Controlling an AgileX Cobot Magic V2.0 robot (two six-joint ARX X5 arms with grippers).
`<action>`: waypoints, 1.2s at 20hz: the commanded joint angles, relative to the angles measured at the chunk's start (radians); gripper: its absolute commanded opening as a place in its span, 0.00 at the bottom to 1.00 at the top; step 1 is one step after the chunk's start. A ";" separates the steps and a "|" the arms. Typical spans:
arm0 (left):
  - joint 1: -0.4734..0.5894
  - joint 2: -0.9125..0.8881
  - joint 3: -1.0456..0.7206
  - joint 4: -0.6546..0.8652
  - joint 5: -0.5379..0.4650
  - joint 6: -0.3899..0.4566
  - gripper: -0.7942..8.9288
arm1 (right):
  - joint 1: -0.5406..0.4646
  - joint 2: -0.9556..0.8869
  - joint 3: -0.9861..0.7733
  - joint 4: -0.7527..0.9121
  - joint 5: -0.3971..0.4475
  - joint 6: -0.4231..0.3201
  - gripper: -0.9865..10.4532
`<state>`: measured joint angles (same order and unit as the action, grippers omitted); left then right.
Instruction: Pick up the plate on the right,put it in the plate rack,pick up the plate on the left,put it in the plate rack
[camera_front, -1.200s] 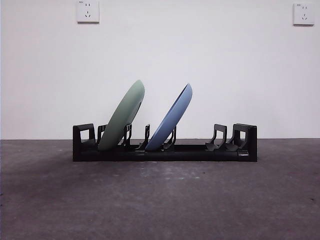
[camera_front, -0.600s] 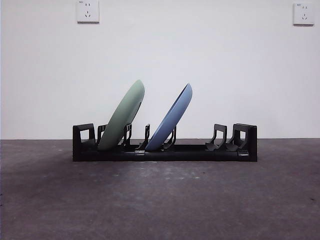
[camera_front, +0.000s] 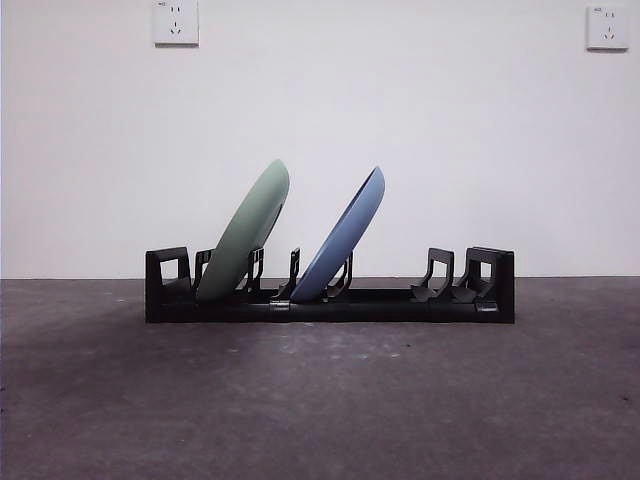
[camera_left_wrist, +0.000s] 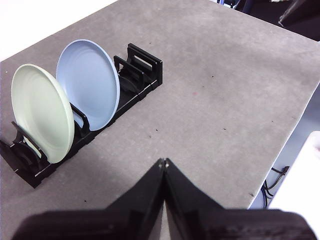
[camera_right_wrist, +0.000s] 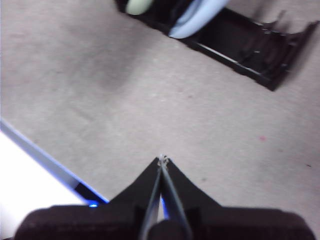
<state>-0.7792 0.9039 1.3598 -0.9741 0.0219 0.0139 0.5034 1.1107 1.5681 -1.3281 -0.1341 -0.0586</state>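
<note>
Plate rack (camera_front: 330, 300) lies crosswise; plates (two) (camera_front: 245, 235) lean right.

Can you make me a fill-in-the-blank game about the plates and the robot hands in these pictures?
1. The plate rack holds ____ plates.
2. The blue plate stands beside a plate whose colour is ____.
3. In the front view, both plates lean with their tops toward the ____ side of the picture.
4. The jaws of the left gripper and of the right gripper are both ____.

Missing words: two; green; right; shut
</note>
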 joint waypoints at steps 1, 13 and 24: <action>-0.002 -0.001 -0.001 0.002 0.003 0.009 0.08 | 0.000 -0.001 -0.008 0.005 0.032 0.005 0.09; 0.336 -0.158 -0.092 0.412 -0.139 0.367 0.08 | 0.000 -0.001 -0.008 0.005 0.064 0.005 0.09; 0.706 -0.645 -0.926 0.917 -0.127 0.261 0.08 | 0.000 -0.001 -0.008 0.005 0.064 0.005 0.09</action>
<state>-0.0761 0.2626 0.4564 -0.0696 -0.1055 0.3031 0.5034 1.1107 1.5681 -1.3285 -0.0742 -0.0574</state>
